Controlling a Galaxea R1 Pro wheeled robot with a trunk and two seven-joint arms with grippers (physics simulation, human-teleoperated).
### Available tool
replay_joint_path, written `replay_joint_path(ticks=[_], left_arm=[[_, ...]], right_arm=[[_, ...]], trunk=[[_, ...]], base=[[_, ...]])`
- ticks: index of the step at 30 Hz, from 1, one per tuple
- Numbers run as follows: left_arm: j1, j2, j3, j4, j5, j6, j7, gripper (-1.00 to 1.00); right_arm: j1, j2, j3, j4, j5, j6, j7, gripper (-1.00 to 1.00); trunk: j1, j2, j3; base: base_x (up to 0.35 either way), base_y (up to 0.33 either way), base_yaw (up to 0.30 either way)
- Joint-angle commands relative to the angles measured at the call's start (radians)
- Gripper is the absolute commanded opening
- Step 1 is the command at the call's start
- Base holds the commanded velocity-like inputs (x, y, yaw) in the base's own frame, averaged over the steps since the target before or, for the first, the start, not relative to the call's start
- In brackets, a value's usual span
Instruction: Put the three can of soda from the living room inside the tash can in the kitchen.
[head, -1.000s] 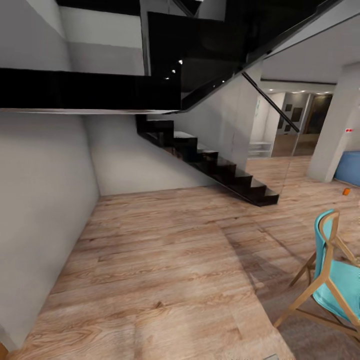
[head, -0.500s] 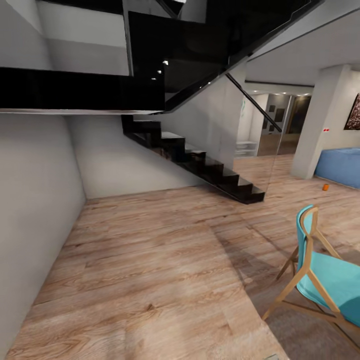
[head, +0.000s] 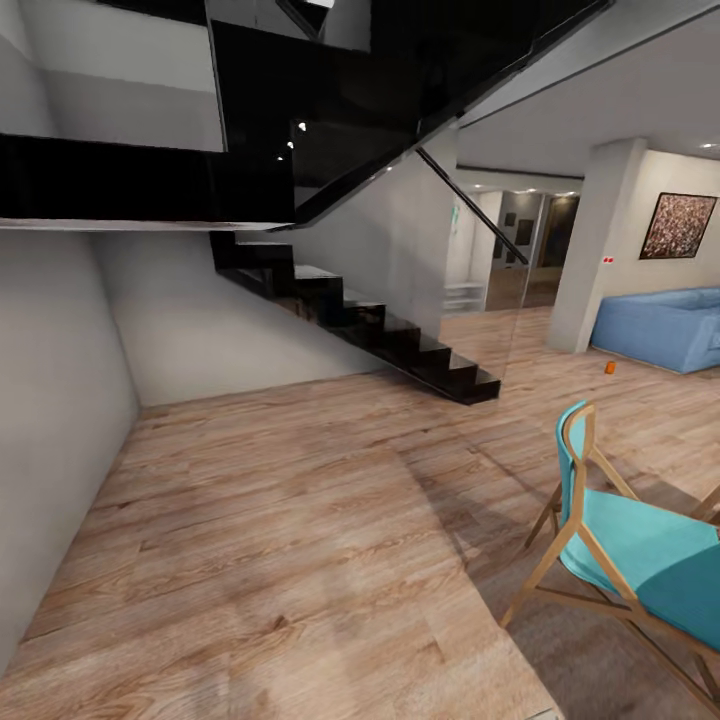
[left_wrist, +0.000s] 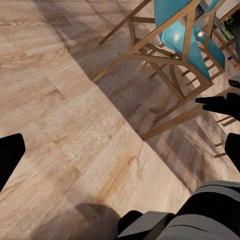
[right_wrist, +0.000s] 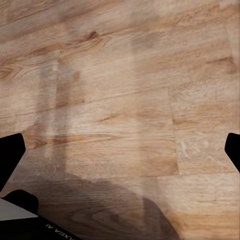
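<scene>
Wood floor (head: 300, 520) open ahead | stairs (head: 400, 340) left | chair (head: 620, 530) right | orange can (head: 610, 367) by sofa (head: 660, 325) | both tools spread, empty

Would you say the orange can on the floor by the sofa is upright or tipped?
Cannot tell. The can is a tiny orange speck on the wood floor before the sofa, too small to show its pose.

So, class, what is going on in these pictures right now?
The robot is on the move and handling nothing. Both wrist views look down at wood floor, and the fingers at the edges stand wide apart with nothing between them. The head view shows a black staircase, a turquoise chair close by on the right, and farther off a blue sofa with one small orange can on the floor in front of it. No bin is in sight.
</scene>
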Motion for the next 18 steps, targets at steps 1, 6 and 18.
replay_joint_path(ticks=[1, 6, 18], left_arm=[[0.000, 0.000, 0.000, 0.000, 0.000, 0.000, 0.000, 1.00], [0.000, 0.000, 0.000, 0.000, 0.000, 0.000, 0.000, 1.00], [0.000, 0.000, 0.000, 0.000, 0.000, 0.000, -0.001, 1.00]], right_arm=[[0.000, 0.000, 0.000, 0.000, 0.000, 0.000, 0.000, 1.00], [0.000, 0.000, 0.000, 0.001, 0.000, 0.000, 0.000, 1.00], [0.000, 0.000, 0.000, 0.001, -0.001, 0.000, 0.001, 1.00]], trunk=[[0.000, 0.000, 0.000], [0.000, 0.000, 0.000], [0.000, 0.000, 0.000]], base=[[0.000, 0.000, -0.023], [0.000, 0.000, -0.057], [0.000, 0.000, -0.227]])
